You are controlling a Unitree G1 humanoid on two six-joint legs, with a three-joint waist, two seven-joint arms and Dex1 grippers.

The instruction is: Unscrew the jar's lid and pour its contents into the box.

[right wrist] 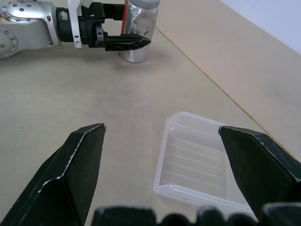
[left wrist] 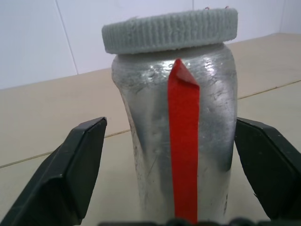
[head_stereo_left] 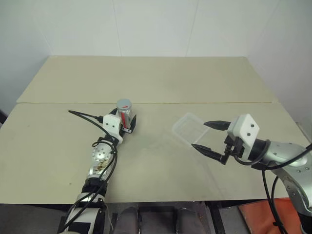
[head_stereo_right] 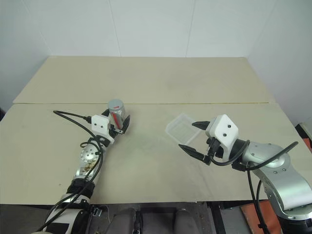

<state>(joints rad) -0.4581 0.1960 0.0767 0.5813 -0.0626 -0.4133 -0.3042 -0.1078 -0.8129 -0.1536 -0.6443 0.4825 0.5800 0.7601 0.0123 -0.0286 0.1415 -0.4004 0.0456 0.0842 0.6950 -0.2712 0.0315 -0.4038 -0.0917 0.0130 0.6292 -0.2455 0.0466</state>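
Note:
The silver-grey jar (head_stereo_left: 124, 113) with a red stripe stands upright on the table, left of centre. Its ribbed grey lid (left wrist: 169, 30) is on top. My left gripper (head_stereo_left: 125, 120) is open around the jar's lower body, one black finger (left wrist: 70, 174) on each side. A narrow gap shows on one side, and the other finger sits almost against the wall. The contents are hidden inside the jar. The transparent box (head_stereo_left: 189, 127) lies flat to the right. My right gripper (head_stereo_left: 199, 135) hovers open just beside and above the box's near corner, holding nothing.
The beige table (head_stereo_left: 156, 161) has a seam (head_stereo_left: 204, 103) running across behind the jar and box. White walls close in behind and on both sides. A black cable (head_stereo_left: 85, 115) loops out on the table left of my left wrist.

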